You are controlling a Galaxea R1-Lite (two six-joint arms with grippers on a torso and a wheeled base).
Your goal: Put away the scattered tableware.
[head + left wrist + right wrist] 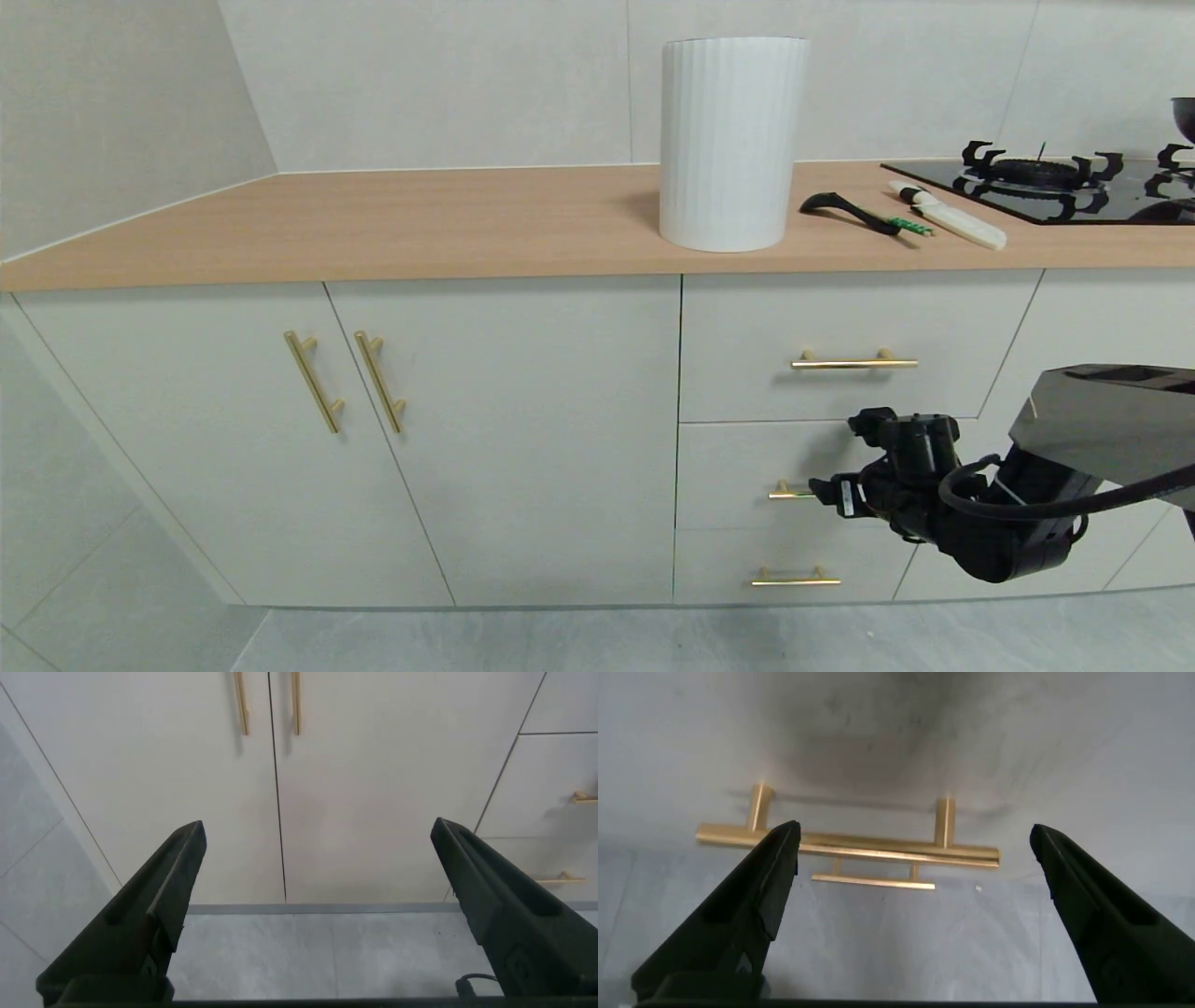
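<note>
**Lining up on the drawer handle before any tableware is stowed**

The scattered tableware lies on the light wooden bench [420, 219], between a tall white ribbed cylinder [731, 140] and the black gas hob [1036, 182]. It consists of a black long-handled spoon [845, 211], a small green-handled utensil [910, 225] and a white knife-like piece [952, 220], close together and untouched.

Below them, the brass bar handle of the cream middle drawer [789, 491] is just in front of the right hand [837, 457], whose fingers stand wide apart and hold nothing.

In the right wrist view the spread seems to run along the bar [850, 845], not across it. Closing like this would likely miss, so rolling the wrist to bracket the bar above and below, then pulling straight out, looks wise.

The right arm reaches low and forward, forearm roughly level. The left hand [316, 831], also wide and empty, hangs low facing the cream double cupboard doors [374, 784].
</note>
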